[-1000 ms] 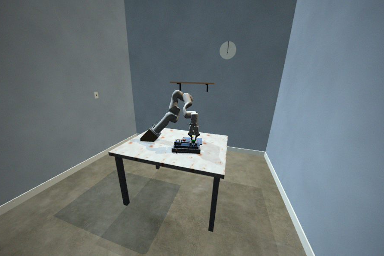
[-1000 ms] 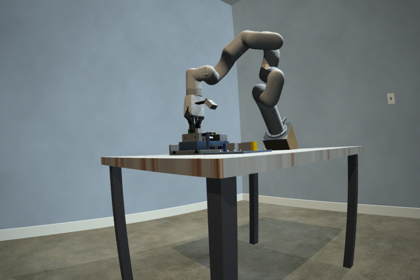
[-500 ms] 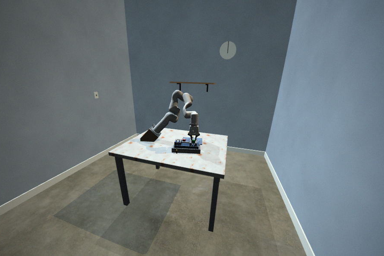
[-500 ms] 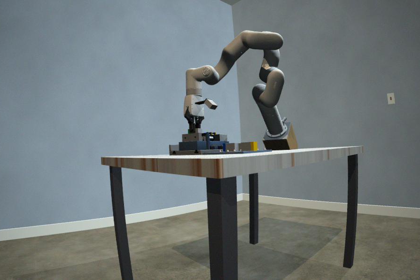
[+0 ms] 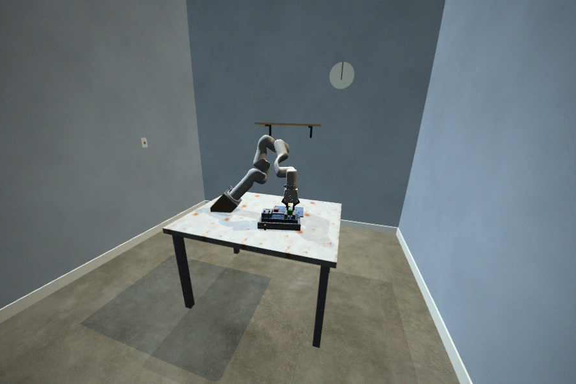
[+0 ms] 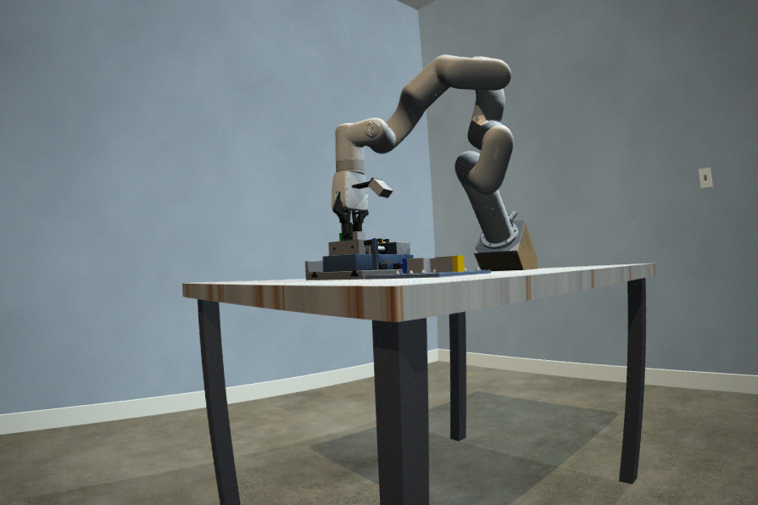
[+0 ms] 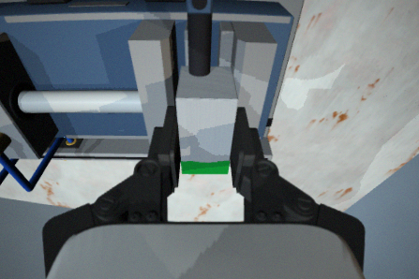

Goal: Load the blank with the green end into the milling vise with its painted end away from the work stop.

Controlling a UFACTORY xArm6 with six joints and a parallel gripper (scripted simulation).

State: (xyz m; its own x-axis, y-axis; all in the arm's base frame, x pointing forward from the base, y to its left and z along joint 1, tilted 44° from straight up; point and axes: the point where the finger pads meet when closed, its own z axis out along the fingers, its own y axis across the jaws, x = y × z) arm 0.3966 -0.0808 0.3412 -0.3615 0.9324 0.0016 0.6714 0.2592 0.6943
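Green-ended blank (image 7: 205, 112) held between the vise's two jaw blocks, its plain end toward the work stop (image 7: 199, 39) at 12 o'clock, green end at 6 o'clock. The gripper (image 7: 205, 154) pinches its long sides. Seating well likely requires a square descent onto the low bars, then pressing it against the hose-free fixed jaw (image 7: 255, 56) at 1 o'clock and against the stop before release.

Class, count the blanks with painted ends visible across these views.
4: green-ended blank held in the pincer; yellow-ended and blue-ended blanks on the infeed plate; red-ended blank left of the pincer in the top view. Others may be hidden.
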